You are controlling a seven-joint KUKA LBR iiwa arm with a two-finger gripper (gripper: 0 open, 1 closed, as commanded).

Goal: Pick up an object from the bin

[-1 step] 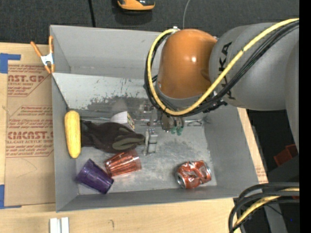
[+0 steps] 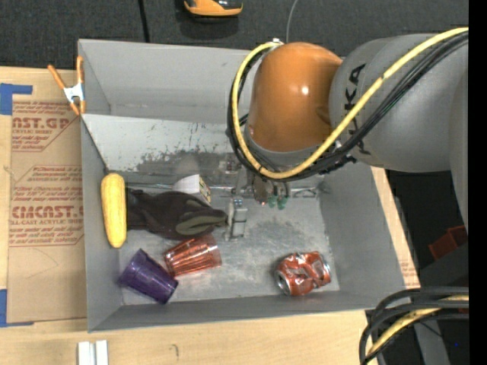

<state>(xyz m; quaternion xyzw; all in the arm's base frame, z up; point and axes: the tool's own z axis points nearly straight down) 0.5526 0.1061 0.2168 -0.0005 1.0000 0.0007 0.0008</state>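
My gripper (image 2: pixel 237 220) hangs below the arm's orange cover near the middle of the bin, low over the floor. Its tip stands just right of a dark brown glove (image 2: pixel 171 211) that lies flat, and I cannot tell whether they touch. A small white piece (image 2: pixel 188 183) rests at the glove's upper edge, left of the gripper. A copper-coloured ribbed cup (image 2: pixel 192 255) lies on its side just below and left of the gripper. Nothing shows in its grasp.
A yellow corn cob (image 2: pixel 114 209) lies along the left wall. A purple cup (image 2: pixel 147 276) is tipped over in the front left corner. A crushed red can (image 2: pixel 303 272) sits at the front right. The arm and its cover hide the bin's back right part.
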